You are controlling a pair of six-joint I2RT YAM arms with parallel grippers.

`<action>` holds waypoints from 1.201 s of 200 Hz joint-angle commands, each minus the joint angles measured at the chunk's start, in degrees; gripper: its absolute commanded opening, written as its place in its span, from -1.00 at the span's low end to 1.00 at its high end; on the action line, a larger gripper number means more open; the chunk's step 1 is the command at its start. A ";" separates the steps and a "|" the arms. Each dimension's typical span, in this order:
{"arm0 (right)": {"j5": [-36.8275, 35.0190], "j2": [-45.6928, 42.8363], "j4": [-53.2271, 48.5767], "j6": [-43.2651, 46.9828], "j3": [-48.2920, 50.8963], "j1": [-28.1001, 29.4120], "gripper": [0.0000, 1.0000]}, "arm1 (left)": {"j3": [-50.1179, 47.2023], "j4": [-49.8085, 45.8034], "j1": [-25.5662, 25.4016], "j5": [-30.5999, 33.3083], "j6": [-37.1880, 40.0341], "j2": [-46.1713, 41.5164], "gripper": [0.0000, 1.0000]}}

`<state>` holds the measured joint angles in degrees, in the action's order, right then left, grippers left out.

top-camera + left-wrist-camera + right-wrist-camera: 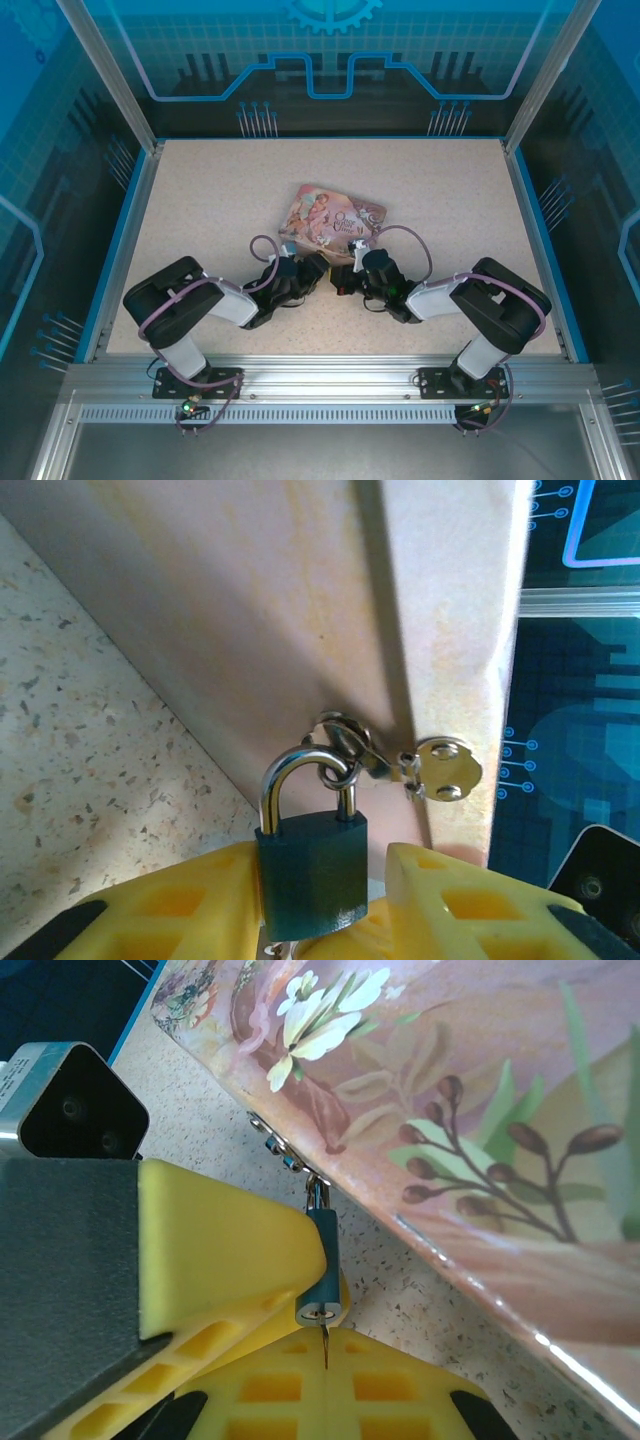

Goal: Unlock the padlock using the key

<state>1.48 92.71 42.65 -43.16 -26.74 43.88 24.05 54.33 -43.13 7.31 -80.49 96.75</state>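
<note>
1. The pink tin [330, 220] lies on the worktop [200, 200], with both arms crowding its near edge.
2. The padlock [310, 870] hangs from the tin's hasp [440, 770], between the left pincer's [320, 865] fingers; I cannot tell whether they pinch it.
3. The right pincer [325, 1390] is clamped on the key [324, 1345], mostly hidden, its tip at the padlock's underside.

A pink tin [332, 222] painted with flowers lies flat on the speckled table [200, 200], just beyond the left hand [312, 268] and the right hand [350, 274]. A silvery hasp [440, 768] sits on the tin's side wall, just above the left hand. Blue walls [320, 60] enclose the table.
</note>
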 commanded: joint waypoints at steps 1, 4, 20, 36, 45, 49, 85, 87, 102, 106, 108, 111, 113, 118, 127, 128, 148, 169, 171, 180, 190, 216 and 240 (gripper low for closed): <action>0.55 0.80 1.28 -0.34 -1.46 1.24 -1.00 | 0.85 4.98 0.02 1.21 -0.41 0.52 -0.34; 0.55 0.74 1.29 -0.30 -1.39 1.29 -1.00 | 0.87 4.89 0.06 1.21 -0.38 0.50 -0.35; 0.46 0.83 1.27 -0.40 -1.46 1.30 -1.00 | 0.79 4.60 0.04 1.42 -0.24 0.13 -0.46; 0.53 0.94 1.29 -0.57 -1.47 1.30 -1.00 | 0.66 4.15 -0.01 1.61 0.03 -0.23 -0.58; 0.62 1.13 1.38 -0.65 -1.52 1.23 -1.00 | 0.64 4.06 0.06 1.78 0.18 -0.51 -0.65; 0.59 1.16 1.36 -0.76 -1.47 1.30 -1.00 | 0.59 3.90 -0.01 1.83 0.27 -0.58 -0.67; 0.72 1.17 1.93 -1.10 -1.42 1.30 -0.97 | 0.33 2.73 0.03 2.62 0.68 -1.80 -0.91; 0.68 1.16 1.91 -1.13 -1.37 1.34 -0.96 | 0.26 2.65 -0.01 2.69 0.77 -1.82 -0.91; 0.59 0.83 1.96 -1.09 -1.26 1.25 -0.90 | 0.11 2.20 0.05 2.96 0.92 -2.34 -0.99; 0.52 0.67 1.91 -1.04 -1.20 1.27 -0.89 | 0.00 2.12 0.00 3.05 1.02 -2.44 -1.00; 0.50 0.64 1.91 -1.01 -1.23 1.27 -0.89 | 0.02 2.04 0.01 3.06 0.96 -2.51 -1.00; 0.42 0.56 1.91 -0.98 -1.13 1.26 -0.88 | 0.03 1.87 -0.02 3.13 0.97 -2.59 -1.00; 0.40 0.46 1.91 -0.97 -1.08 1.24 -0.87 | -0.02 1.82 0.00 3.19 1.00 -2.68 -1.00; 0.37 0.26 1.91 -0.85 -1.05 1.29 -0.85 | -0.10 1.60 0.07 3.23 1.01 -2.80 -1.00; 0.08 -0.04 1.76 -0.78 -0.90 1.29 -0.78 | -0.09 1.26 0.02 3.30 1.25 -3.11 -1.00; 0.05 -0.10 1.66 -0.78 -0.88 1.25 -0.77 | -0.12 1.19 0.05 3.31 1.27 -3.17 -1.00; -0.48 -0.76 0.97 -0.33 -0.59 1.25 -0.72 | -0.07 0.50 0.00 3.41 1.55 -3.75 -1.00; -0.51 -0.60 0.93 -0.33 -0.43 1.25 -0.74 | 0.06 -0.16 0.00 3.44 1.85 -4.20 -0.90; -0.44 -0.55 0.98 -0.30 -0.49 1.24 -0.74 | 0.10 -0.29 0.03 3.46 1.85 -4.20 -0.89; -0.25 -0.22 1.20 -0.52 -0.58 1.30 -0.75 | 0.16 -0.42 -0.01 3.50 1.86 -4.37 -0.84; 0.00 0.05 1.42 -0.86 -0.72 1.25 -0.75 | 0.14 -0.53 0.05 3.50 2.00 -4.45 -0.81; 0.11 0.44 1.46 -1.22 -0.94 1.28 -0.78 | 0.16 -1.45 0.05 3.89 2.20 -4.95 -0.71; 0.28 1.06 1.55 -1.55 -1.27 1.22 -0.83 | 0.26 -1.60 0.06 4.02 2.46 -5.20 -0.66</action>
<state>1.06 92.99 43.72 -43.94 -26.92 44.25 24.03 50.19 -43.13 9.32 -79.99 93.89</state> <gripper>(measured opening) 0.096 0.192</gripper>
